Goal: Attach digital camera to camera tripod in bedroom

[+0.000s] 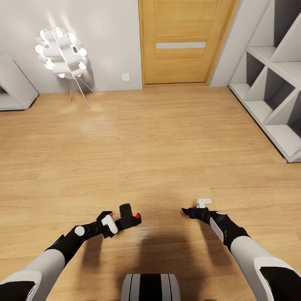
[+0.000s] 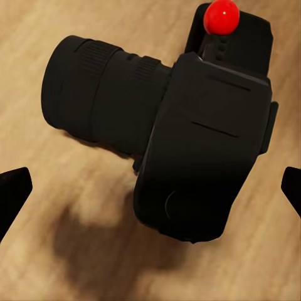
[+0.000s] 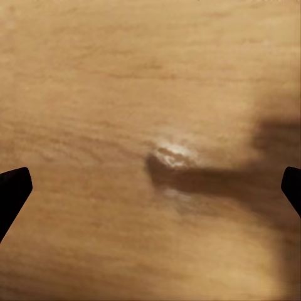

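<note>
The digital camera [image 1: 130, 216] is small, black and boxy, with a red dot and a stubby lens. It appears to lie on the light wood floor [image 1: 159, 138], low in the head view and left of centre. My left gripper [image 1: 116, 223] is right behind it and open. In the left wrist view the camera [image 2: 188, 138] sits between the two black fingertips [image 2: 14, 188], which stand wide apart and clear of it. My right gripper [image 1: 186, 211] hovers open over bare floor [image 3: 125, 94], holding nothing. The camera tripod is out of view.
A white globe floor lamp [image 1: 62, 52] on thin legs stands at the far left wall. A wooden door [image 1: 184, 42] is straight ahead. White cube shelves [image 1: 271, 83] line the right side, and a low grey unit [image 1: 14, 85] sits at the far left.
</note>
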You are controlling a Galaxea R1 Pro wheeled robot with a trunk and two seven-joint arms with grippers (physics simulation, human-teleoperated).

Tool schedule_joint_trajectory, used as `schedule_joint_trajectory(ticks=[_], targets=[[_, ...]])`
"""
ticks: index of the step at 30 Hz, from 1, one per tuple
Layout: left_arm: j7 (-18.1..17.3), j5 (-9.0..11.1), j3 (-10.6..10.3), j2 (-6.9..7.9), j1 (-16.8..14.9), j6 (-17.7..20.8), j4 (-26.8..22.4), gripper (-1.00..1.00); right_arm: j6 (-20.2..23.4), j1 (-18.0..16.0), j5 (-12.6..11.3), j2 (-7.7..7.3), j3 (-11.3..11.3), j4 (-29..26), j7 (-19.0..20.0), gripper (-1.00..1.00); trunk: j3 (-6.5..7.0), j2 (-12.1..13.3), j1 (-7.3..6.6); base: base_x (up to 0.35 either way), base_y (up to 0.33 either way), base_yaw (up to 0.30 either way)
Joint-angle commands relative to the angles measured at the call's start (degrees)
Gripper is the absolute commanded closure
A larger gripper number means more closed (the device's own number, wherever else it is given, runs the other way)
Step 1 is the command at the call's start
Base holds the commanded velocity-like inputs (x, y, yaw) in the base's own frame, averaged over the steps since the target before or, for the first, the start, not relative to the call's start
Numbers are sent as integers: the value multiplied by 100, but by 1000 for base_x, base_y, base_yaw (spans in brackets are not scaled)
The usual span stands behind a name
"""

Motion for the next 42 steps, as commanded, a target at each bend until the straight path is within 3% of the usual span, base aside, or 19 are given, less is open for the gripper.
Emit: schedule_joint_trajectory(ticks=[1,15,21,34,42], targets=[[2,-32,-5,2,-2,-25,-2,-100,39,0,-31,-1,3,-11,13,-100,-3,-1,-1,0,0,-7],[45,-41,2,-3,2,-17,23,-100,34,0,-29,-5,-3,-15,8,-100,-3,-1,-1,0,0,-1],[-28,-160,-195,-43,58,-148,-64,-100,18,9,-11,65,15,20,25,-100,-3,-1,-1,0,0,0],[64,239,-153,-430,67,220,325,-100,18,9,30,50,14,41,48,-100,-3,-1,-1,0,0,0],[28,489,-125,-393,67,244,583,-100,18,9,25,40,14,42,47,-100,-3,-1,-1,0,0,0]])
